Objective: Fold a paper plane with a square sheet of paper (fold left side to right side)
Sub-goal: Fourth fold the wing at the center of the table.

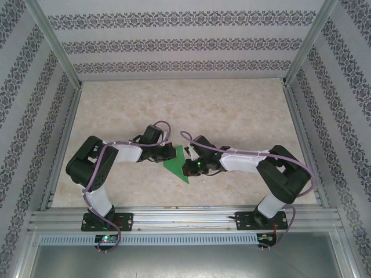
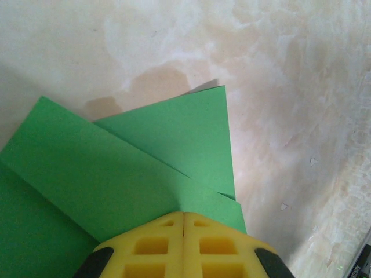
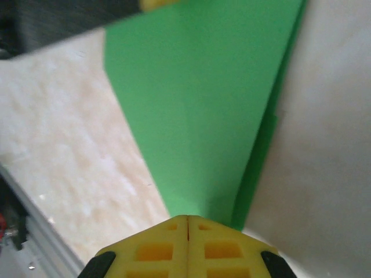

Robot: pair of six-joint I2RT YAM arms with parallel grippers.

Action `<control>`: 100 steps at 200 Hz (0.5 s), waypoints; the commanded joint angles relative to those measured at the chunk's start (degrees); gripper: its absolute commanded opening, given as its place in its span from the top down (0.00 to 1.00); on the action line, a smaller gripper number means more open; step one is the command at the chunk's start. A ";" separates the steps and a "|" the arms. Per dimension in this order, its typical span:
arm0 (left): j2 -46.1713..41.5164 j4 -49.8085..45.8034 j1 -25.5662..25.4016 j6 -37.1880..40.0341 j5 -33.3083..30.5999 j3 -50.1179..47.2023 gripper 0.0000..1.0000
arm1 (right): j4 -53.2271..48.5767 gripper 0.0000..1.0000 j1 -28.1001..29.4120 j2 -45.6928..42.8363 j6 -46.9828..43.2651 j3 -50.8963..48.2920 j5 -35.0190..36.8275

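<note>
Pressing that fold flat looks like the job. Left jaws are closed, and the thin, bright green, part-folded paper sheet [image 1: 177, 164] lies just ahead of and under their tips. Right jaws are closed too, opposite. I'd slide slowly along the crease. Actual tip contact is hidden.

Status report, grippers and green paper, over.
Left gripper shut, tips on green paper. Right gripper shut, at its narrow end. Paper folded, lying on table. No obstruction seen.
</note>
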 commanded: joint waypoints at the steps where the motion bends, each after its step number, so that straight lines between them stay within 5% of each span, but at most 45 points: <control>1: 1.56 0.22 -0.39 -0.59 -1.74 -1.78 1.00 | 4.42 1.00 -1.67 -3.11 1.16 -1.69 -4.03; 100: 1.23 0.27 -0.40 -0.77 -1.60 -2.04 1.00 | 11.96 1.00 -0.97 6.86 3.35 2.58 -3.08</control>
